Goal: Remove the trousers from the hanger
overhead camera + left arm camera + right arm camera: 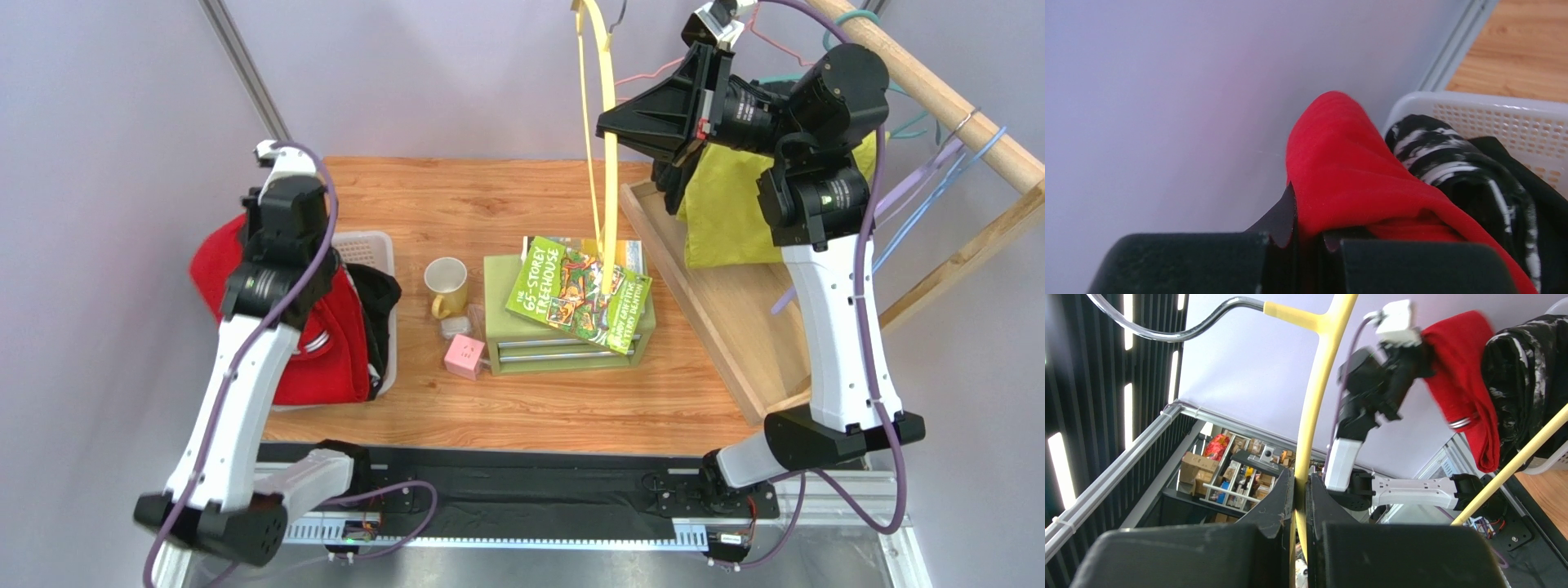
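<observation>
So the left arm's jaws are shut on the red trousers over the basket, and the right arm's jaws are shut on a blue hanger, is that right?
Not quite: the hanger in the right arm's jaws is yellow, as the right wrist view shows. The left arm's jaws are indeed shut on the red trousers over the basket.

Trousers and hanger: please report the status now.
Left gripper shut on red trousers over white basket. Right gripper shut on yellow hanger, now bare. Nothing in the way.
</observation>
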{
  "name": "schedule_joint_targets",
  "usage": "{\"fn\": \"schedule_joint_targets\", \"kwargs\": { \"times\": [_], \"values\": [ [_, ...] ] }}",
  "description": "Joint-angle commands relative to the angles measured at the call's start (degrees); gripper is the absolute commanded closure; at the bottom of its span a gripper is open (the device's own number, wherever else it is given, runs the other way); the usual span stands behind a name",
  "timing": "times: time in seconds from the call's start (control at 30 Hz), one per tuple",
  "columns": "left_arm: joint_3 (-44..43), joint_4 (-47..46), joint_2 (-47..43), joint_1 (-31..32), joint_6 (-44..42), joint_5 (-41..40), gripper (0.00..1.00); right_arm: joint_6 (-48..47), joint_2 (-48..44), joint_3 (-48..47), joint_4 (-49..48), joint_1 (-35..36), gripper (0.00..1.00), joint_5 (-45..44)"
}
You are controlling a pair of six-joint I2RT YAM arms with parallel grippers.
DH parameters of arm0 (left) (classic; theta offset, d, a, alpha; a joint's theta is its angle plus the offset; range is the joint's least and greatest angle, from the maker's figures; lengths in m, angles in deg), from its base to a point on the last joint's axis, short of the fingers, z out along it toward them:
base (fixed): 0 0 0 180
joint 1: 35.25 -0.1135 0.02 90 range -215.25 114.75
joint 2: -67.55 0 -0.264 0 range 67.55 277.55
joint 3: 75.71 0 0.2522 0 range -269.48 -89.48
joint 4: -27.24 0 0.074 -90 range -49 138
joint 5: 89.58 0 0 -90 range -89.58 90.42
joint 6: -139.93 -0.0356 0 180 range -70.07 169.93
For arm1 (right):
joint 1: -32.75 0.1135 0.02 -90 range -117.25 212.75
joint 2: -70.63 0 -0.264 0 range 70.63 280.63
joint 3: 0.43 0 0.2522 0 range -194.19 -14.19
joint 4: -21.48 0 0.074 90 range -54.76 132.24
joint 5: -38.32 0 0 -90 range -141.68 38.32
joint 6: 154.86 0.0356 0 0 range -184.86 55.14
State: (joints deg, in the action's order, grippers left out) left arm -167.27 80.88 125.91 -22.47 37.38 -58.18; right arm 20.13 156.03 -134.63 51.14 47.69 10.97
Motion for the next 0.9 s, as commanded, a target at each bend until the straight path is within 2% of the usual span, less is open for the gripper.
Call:
{"fn": "schedule_joint_targets", "kwargs": {
  "times": [0.0,0.03,0.2,0.27,0.37,0.43,0.47,0.57,0.63,0.67,0.7,0.87],
  "values": [
    [-7.00,-2.71,8.50,-4.85,6.75,10.09,1.00,1.14,-2.70,-2.34,-3.60,0.27,1.00,1.42],
    [-7.36,-2.27,11.82,-5.30,6.93,11.14,1.00,1.40,-2.96,-2.69,-3.60,0.27,1.00,1.42],
    [-3.94,-1.21,17.12,-5.83,9.99,15.89,1.00,1.41,-3.31,-5.24,-3.33,-0.44,1.00,0.98],
    [-3.67,2.82,19.14,-5.83,12.20,17.03,1.00,1.14,-3.93,-4.28,-3.16,-0.52,1.00,0.19],
    [-5.51,11.78,21.52,-5.92,20.80,16.78,0.98,0.79,-5.07,-3.48,-2.81,-0.79,1.00,-0.77],
    [-6.57,17.48,22.05,-5.92,26.58,16.34,0.85,0.62,-5.77,-3.48,-2.11,-1.23,1.00,-1.39],
    [-7.88,19.17,22.14,-5.92,28.53,16.42,0.68,0.44,-6.04,-3.57,-1.84,-1.40,1.00,-2.09],
    [-10.87,24.62,22.05,-5.92,33.89,19.31,0.46,-0.35,-7.09,-3.92,0.00,-1.58,1.00,-3.85],
    [-12.46,27.95,22.05,-5.92,36.54,21.33,0.44,-0.53,-7.97,-3.49,0.97,-1.93,1.00,-4.82],
    [-13.94,28.76,21.79,-5.92,38.29,22.21,0.39,-0.44,-8.32,-3.31,1.24,-2.19,1.00,-5.43],
    [-14.65,29.81,21.61,-5.92,38.83,24.22,0.18,-0.27,-8.76,-3.13,1.59,-2.72,1.00,-5.70],
    [-19.22,32.45,18.63,-5.92,43.13,29.77,0.15,-1.93,-10.17,-4.45,7.11,-5.44,1.00,-7.97]
  ]
}}
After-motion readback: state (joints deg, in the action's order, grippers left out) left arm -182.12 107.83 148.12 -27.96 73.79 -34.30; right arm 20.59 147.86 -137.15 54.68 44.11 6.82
